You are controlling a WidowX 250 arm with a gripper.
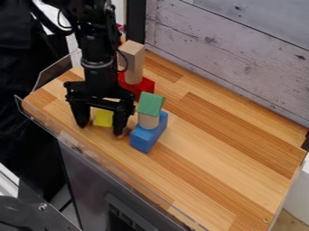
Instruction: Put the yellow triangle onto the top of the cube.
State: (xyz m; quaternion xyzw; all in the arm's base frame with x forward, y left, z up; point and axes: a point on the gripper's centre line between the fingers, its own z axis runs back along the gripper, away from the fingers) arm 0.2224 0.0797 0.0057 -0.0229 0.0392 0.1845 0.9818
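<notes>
Camera view: yellow piece not yet on any cube.
The tool (100, 130) stands wide open around the yellow piece (103, 118) on the tabletop (211, 149), seemingly gripping nothing; grasp, lift and placing, perhaps on the pale wooden cube above the red piece, remain.

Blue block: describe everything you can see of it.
The blue block is a plain, elongated, box-shaped piece, evenly coloured, perhaps painted wood. It lies flat on the wooden work surface, set at a slant beside the gripper. A pale wooden piece stands on it, with a green block on top.
</notes>
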